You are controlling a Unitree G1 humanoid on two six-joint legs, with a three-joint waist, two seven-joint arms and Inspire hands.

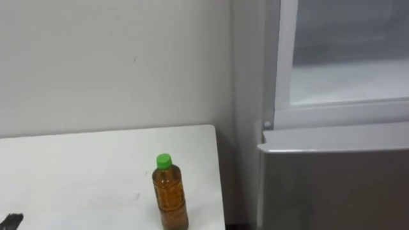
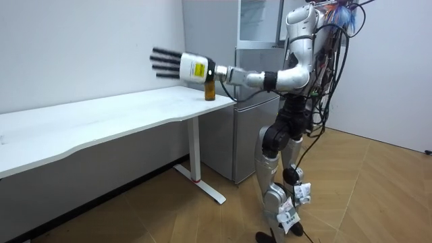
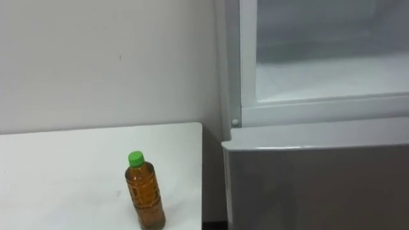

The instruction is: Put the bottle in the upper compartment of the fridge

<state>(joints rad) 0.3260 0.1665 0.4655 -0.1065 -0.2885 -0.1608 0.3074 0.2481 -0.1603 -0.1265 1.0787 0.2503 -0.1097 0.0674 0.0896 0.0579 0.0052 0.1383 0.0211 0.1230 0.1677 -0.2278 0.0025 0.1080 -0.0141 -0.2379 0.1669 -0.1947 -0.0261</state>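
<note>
An amber bottle (image 1: pixel 170 195) with a green cap stands upright near the right end of the white table (image 1: pixel 77 166), close to its front edge. In the right eye view the bottle (image 3: pixel 145 193) stands left of the fridge. My left hand (image 2: pixel 185 67) is stretched out above the table with straight fingers, holding nothing. Its dark fingertips (image 1: pixel 13 221) show at the lower left, well apart from the bottle. In the room view the bottle (image 2: pixel 209 91) stands just behind my left wrist. The upper fridge compartment (image 1: pixel 345 76) is open, with a white shelf inside.
The grey lower fridge door (image 1: pixel 332 185) is closed, right beside the table's end. A white wall runs behind the table. I stand on the wooden floor in front of the fridge (image 2: pixel 253 108), at the table's corner.
</note>
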